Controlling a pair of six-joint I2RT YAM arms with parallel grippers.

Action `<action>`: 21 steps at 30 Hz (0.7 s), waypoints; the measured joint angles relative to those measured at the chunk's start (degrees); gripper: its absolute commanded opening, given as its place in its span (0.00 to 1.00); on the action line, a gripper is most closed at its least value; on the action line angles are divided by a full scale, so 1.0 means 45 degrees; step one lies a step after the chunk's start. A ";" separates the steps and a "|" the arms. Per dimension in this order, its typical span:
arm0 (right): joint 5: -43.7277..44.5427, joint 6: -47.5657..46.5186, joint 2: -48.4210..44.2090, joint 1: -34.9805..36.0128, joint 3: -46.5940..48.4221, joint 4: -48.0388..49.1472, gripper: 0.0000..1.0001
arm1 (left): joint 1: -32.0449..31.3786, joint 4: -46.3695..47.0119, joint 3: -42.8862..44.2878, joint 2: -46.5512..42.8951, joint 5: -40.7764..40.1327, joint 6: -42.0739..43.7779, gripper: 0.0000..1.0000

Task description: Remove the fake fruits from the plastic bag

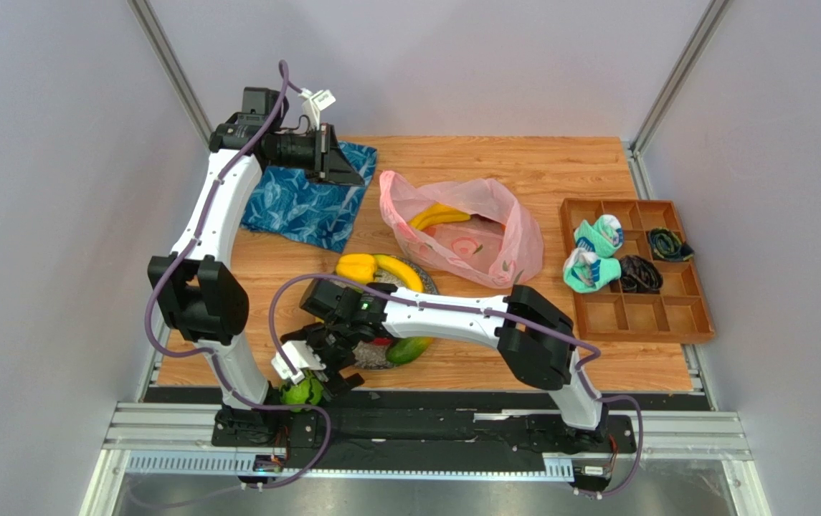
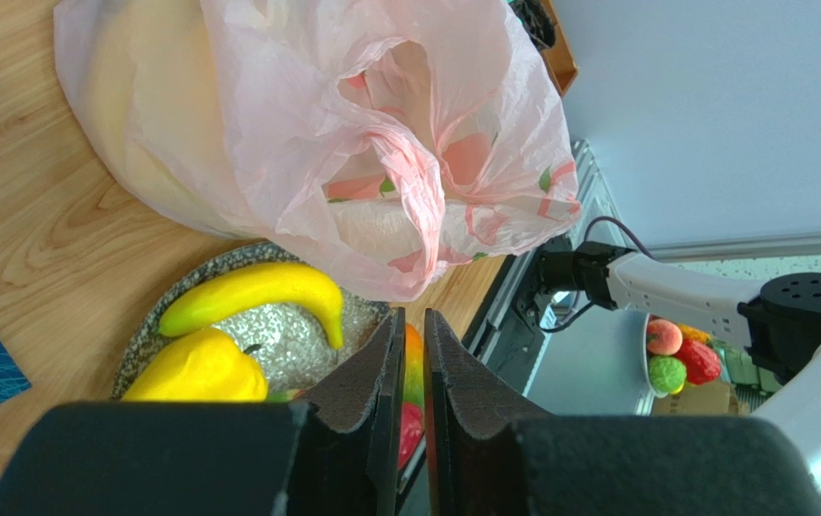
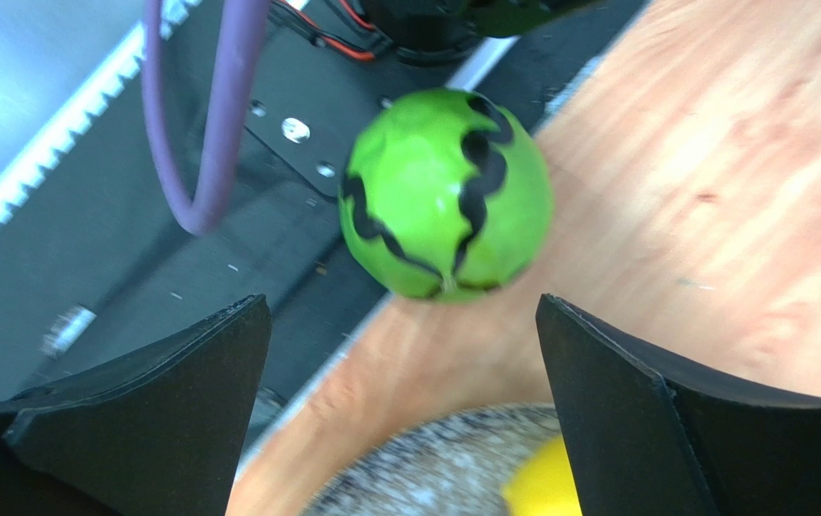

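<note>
- 2 grippers. Right gripper (image 3: 402, 309): jaws spread wide, holding nothing; green melon (image 3: 447, 210) just ahead of the gap, touching neither finger, at the table's near edge.
- Purple cable (image 3: 210, 118) ahead-left of those jaws; speckled plate (image 3: 425, 478) rim behind the tips.
- Left gripper (image 2: 411, 323): jaws nearly closed, thin slit, empty; plastic bag (image 2: 382, 140) beyond the tips, fruit inside; loose banana (image 2: 258, 290) on the plate, left of them.

The plastic bag (image 1: 511, 245) lies behind the plate (image 2: 269, 326) — melon (image 1: 301, 392) before it.
</note>
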 measured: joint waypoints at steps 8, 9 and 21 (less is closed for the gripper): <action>0.0287 -0.0816 0.0612 -0.0005 0.0738 0.0457 1.00 | 0.0000 0.0044 -0.0588 -0.0209 0.0000 0.0019 0.19; 0.0253 -0.0826 0.0845 0.0005 0.0981 0.0515 1.00 | 0.0000 0.0049 -0.0593 -0.0214 0.0000 0.0019 0.19; -0.0675 -0.0942 0.2608 0.0160 0.3007 -0.0894 1.00 | 0.0053 0.0068 -0.0593 -0.0214 0.0005 0.0010 0.19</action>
